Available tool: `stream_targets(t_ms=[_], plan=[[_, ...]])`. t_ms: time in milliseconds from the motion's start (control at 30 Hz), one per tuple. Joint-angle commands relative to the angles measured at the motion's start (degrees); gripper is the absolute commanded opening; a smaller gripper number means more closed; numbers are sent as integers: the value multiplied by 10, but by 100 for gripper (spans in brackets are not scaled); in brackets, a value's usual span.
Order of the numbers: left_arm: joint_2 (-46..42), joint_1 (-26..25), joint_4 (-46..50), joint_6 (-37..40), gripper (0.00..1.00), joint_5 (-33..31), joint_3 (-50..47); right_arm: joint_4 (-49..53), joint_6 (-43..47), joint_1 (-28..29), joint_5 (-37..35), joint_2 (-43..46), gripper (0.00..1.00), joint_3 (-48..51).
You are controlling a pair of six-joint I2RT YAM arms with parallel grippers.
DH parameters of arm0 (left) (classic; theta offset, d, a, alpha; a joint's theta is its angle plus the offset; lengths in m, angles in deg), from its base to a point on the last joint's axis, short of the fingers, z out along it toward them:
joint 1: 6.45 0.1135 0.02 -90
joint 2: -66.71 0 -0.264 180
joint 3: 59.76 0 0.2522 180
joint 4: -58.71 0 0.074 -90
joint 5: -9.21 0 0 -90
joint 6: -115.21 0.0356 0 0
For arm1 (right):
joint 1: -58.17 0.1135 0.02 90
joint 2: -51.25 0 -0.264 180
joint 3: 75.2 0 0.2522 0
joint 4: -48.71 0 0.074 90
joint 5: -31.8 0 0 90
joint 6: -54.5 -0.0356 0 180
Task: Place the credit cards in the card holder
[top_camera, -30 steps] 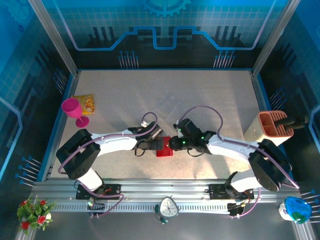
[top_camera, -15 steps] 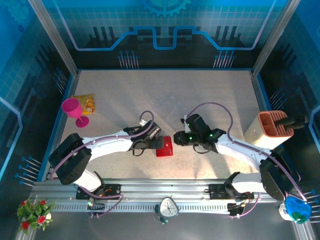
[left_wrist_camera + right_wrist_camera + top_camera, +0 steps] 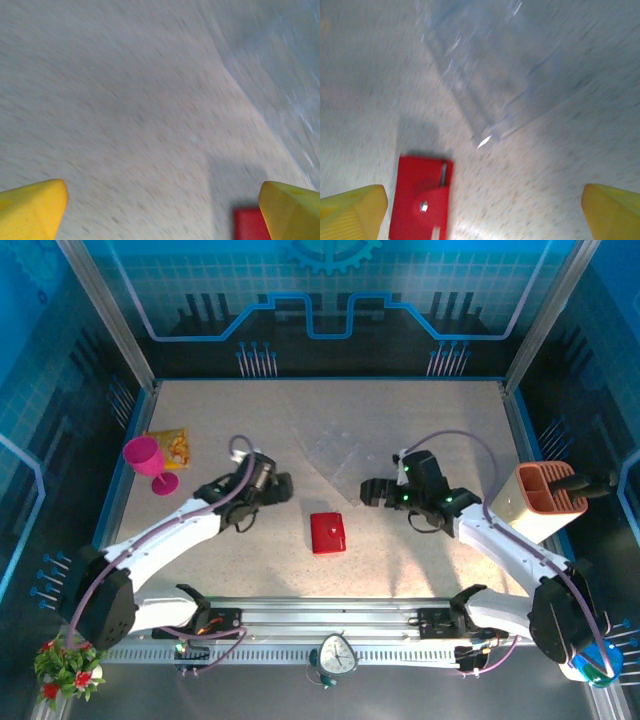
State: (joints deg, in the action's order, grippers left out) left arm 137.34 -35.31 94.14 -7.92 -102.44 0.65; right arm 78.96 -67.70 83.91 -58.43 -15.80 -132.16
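Red card holder (image 3: 328, 532); wrist reveals clasp (image 3: 424, 205), seemingly.

From my end the top view is sharp and bright, lit evenly from above. There's a blue cast round the edges and only soft shadows on the pale table (image 3: 330, 420). Both wrist feeds are streaky with blur. On the right wrist there's a white glint on the clear sleeve (image 3: 490, 85). The card holder (image 3: 422, 197) looks soft, with a dim shadow on its far side.
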Motion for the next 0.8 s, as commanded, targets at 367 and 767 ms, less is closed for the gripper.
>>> stream_targets(t_ms=[367, 767], plan=[[-27, 215, -226, 197, 99, -78, -80, -202, 167, -167, -260, -82, 100, 32], [58, 256, -527, 248, 99, -1, -211, -530, 318, -177, -211, -196, 100, 128]])
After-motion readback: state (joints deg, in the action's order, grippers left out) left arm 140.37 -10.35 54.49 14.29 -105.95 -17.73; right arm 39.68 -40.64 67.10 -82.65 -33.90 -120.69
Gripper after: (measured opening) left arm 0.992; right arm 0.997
